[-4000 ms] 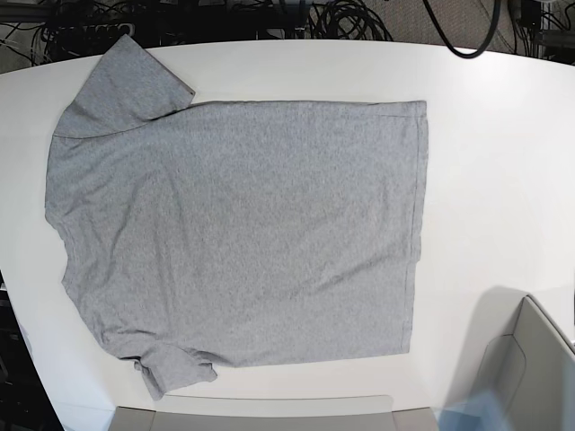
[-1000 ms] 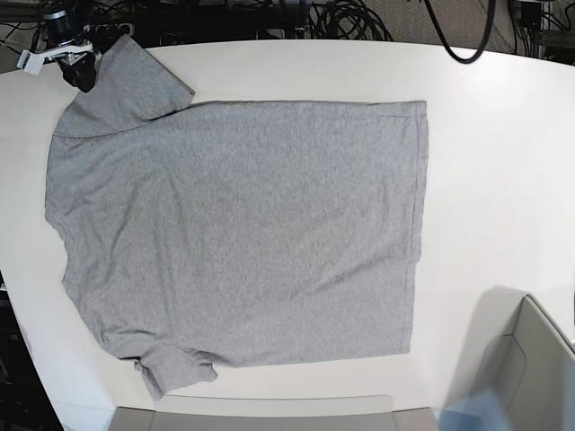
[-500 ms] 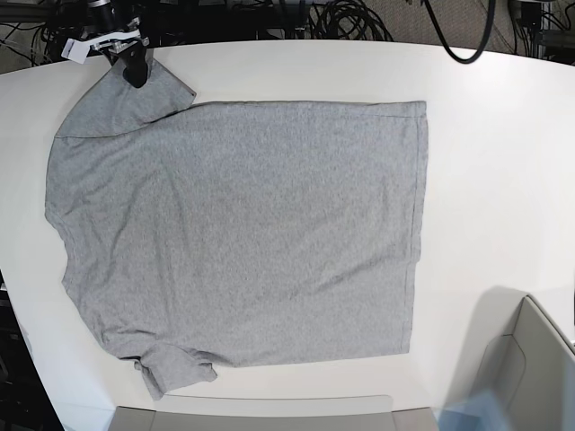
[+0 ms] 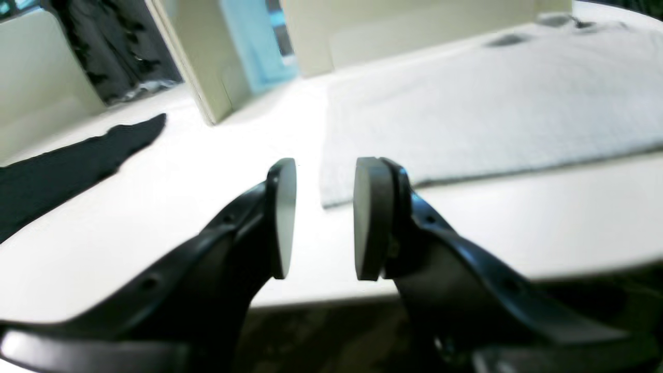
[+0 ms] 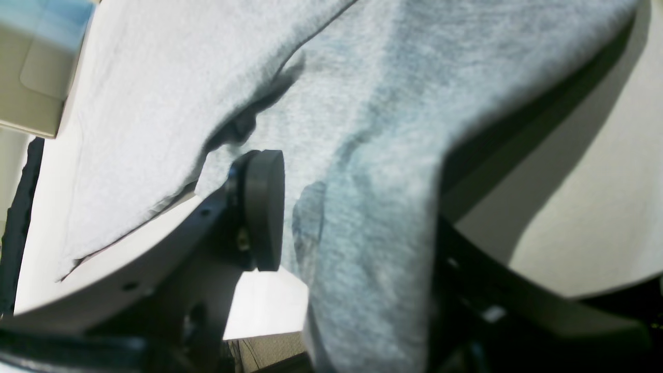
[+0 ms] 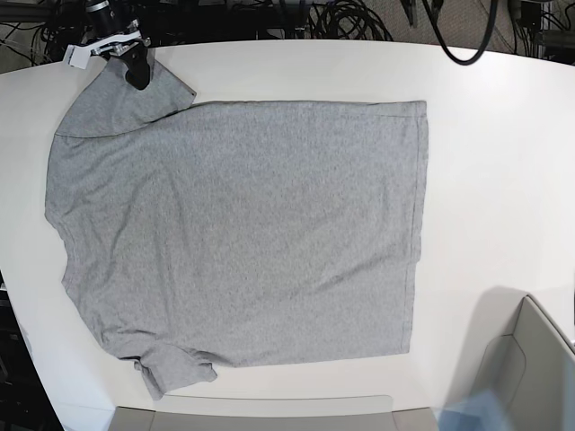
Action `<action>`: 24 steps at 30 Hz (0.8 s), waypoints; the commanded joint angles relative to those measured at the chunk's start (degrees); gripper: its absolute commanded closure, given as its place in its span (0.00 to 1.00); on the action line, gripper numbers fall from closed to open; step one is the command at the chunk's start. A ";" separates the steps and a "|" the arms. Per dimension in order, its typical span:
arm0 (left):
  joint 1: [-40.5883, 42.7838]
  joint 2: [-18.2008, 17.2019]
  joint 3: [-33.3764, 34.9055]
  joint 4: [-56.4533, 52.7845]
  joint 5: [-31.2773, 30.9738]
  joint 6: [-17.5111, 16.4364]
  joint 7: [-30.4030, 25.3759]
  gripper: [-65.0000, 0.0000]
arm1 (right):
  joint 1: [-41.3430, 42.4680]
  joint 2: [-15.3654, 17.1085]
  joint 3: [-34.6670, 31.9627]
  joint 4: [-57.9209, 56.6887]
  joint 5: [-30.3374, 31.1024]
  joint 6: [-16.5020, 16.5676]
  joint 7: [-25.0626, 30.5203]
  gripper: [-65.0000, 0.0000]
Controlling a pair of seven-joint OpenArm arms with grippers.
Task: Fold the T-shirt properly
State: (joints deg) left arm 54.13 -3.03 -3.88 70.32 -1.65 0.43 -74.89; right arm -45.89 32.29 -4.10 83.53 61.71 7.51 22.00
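the heather light-grey short-sleeved cotton t-shirt (image 6: 243,229) lies spread flat on the white, smooth round-edged table (image 6: 503,135), plain side up; no fold is made yet, so the whole task remains. the right tool (image 5: 357,207) has its pads either side of the sleeve edge, soft knit draped between them, not visibly pinched; whether it grips cannot be told. the left tool (image 4: 323,217) hangs with its pads parted and nothing between them, the hem corner just beyond its tips. the cloth looks limp and faintly creased.
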 commanded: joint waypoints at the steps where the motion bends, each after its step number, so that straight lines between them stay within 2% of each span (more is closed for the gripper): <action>1: 1.39 -0.01 -0.21 1.90 -1.47 0.23 -0.58 0.69 | -1.10 0.37 -0.34 -0.84 0.66 -4.04 -4.64 0.66; 4: 1.39 -0.27 -0.03 6.64 -4.72 -0.03 5.13 0.69 | -1.10 0.37 -0.34 -0.84 0.66 -4.04 -4.64 0.66; 6: 1.39 -0.45 0.49 11.30 -6.31 -0.21 13.40 0.67 | -1.01 0.45 -0.34 -0.93 0.66 -4.04 -4.64 0.66; 10: 1.39 -0.27 0.58 22.55 -9.56 -0.29 35.90 0.61 | -1.01 1.33 -0.17 -0.84 0.66 -4.04 -4.64 0.66; 13: 1.39 -0.62 -0.03 30.82 -18.88 -0.82 56.39 0.57 | -1.10 1.60 0.10 -0.84 0.66 -4.12 -4.64 0.66; 15: 0.86 -2.82 -1.61 34.33 -26.44 -5.22 68.78 0.56 | -1.10 1.60 0.45 -0.93 0.66 -4.12 -4.64 0.66; 16: 0.51 -4.14 -3.29 35.21 -31.36 -8.65 74.41 0.56 | -1.10 1.60 0.89 -1.02 0.66 -4.12 -4.72 0.66; 19: -2.92 -4.67 -8.30 35.04 -43.05 -16.21 85.75 0.57 | -1.45 1.60 2.12 -1.02 0.66 -4.12 -4.72 0.66; 21: -5.29 -4.67 -11.46 33.72 -45.43 -17.53 92.43 0.59 | -1.54 1.51 2.47 -0.93 0.66 -4.12 -4.72 0.66; 24: -10.92 -4.67 -14.80 30.91 -45.60 -18.14 102.80 0.60 | -1.54 1.60 2.47 -1.02 0.66 -4.12 -4.72 0.66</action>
State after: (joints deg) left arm 42.68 -7.62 -18.31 100.66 -46.59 -17.30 28.91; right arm -46.24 33.36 -1.61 83.24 61.76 7.29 20.75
